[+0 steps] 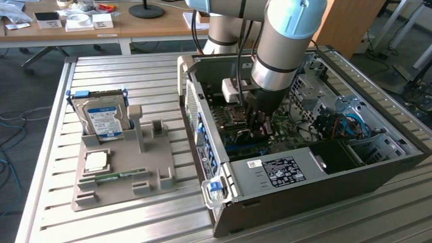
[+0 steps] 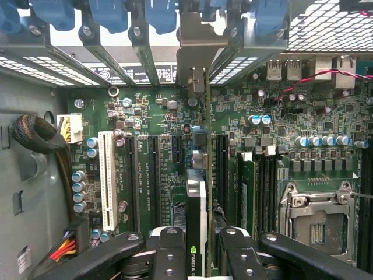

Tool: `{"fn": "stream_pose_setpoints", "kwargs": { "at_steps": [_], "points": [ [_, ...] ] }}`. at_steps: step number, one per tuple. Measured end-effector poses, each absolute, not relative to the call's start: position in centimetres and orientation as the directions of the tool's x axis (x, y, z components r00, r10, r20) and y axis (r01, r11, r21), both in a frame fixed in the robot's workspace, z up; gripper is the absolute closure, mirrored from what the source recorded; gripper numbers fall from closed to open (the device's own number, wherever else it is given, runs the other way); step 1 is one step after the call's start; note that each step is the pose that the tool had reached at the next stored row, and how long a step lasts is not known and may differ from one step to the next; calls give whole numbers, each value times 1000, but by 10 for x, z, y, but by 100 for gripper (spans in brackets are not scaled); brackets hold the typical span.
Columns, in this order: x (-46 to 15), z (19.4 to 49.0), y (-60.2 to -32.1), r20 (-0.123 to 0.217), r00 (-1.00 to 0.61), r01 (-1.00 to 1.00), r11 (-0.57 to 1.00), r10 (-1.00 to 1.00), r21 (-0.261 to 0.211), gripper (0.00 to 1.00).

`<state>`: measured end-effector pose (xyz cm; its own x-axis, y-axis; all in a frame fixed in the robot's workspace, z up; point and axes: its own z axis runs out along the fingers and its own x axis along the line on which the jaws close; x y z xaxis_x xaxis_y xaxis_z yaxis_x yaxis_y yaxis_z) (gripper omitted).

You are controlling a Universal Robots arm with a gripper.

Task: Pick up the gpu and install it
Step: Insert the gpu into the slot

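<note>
Pickup done: pincer [image 1: 260, 129] clamped on gpu [image 2: 196, 204]. Card edge-on inside computer case [image 1: 317, 197], centre of exterior frame, over motherboard [image 2: 145, 111] slots, bracket [image 2: 195, 46] toward rear openings. Seating: cannot tell. Not yet released.

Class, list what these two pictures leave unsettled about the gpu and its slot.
- Wrist view: whether the gpu is seated. It is seen edge-on and covers its own slot.
- Wrist view: most of the gripper, cut off by the picture's edge.
- Exterior view: the slot, hidden behind the arm.
</note>
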<state>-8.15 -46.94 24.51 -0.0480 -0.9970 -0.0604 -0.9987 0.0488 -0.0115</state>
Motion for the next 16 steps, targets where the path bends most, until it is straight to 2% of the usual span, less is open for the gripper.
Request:
{"fn": "stream_pose_setpoints", "kwargs": {
  "at_steps": [16],
  "points": [
    [-82,243,-469,-60,-48,-999,49,-997,-12,73]
  ]
}}
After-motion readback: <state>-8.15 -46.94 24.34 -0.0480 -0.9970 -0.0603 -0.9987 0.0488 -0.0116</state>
